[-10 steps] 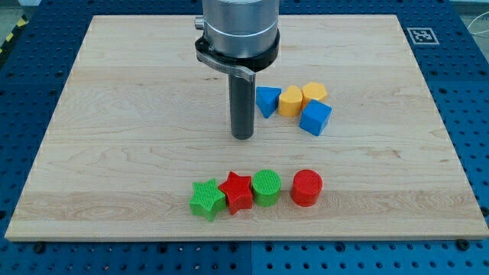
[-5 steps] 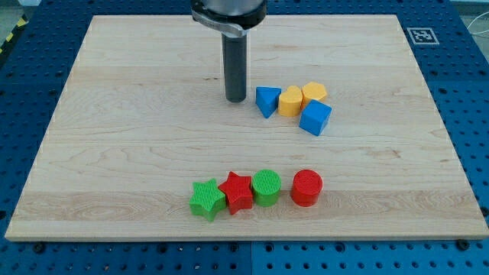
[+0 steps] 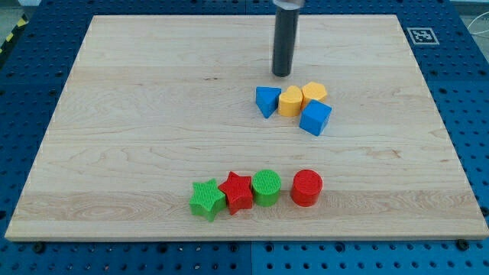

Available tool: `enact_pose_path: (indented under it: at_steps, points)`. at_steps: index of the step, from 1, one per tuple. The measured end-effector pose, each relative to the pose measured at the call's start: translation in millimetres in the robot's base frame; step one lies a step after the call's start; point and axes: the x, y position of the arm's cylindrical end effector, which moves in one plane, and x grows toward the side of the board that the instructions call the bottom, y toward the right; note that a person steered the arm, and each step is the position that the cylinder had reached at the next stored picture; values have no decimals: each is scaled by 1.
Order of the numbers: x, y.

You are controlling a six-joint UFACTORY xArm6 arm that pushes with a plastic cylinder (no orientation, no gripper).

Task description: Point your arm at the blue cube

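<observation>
The blue cube lies right of the board's middle, at the lower right of a small cluster. It touches a yellow block and sits just below a second yellow block. A blue triangular block is at the cluster's left. My tip stands above the cluster, just above the gap between the blue triangle and the first yellow block, apart from them. It is up and to the left of the blue cube, not touching it.
A row near the view's bottom holds a green star, a red star, a green cylinder and a red cylinder. A black-and-white marker sits at the wooden board's top right corner.
My tip has moved up the view and then to the right, from left of the blue triangle to above the cluster. No block has moved.
</observation>
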Motion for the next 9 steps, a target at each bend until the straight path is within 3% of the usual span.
enact_pose_path:
  at_steps: [3, 4, 7, 9]
  points:
    - [20, 102]
    - [63, 119]
    - [161, 109]
    - [175, 48]
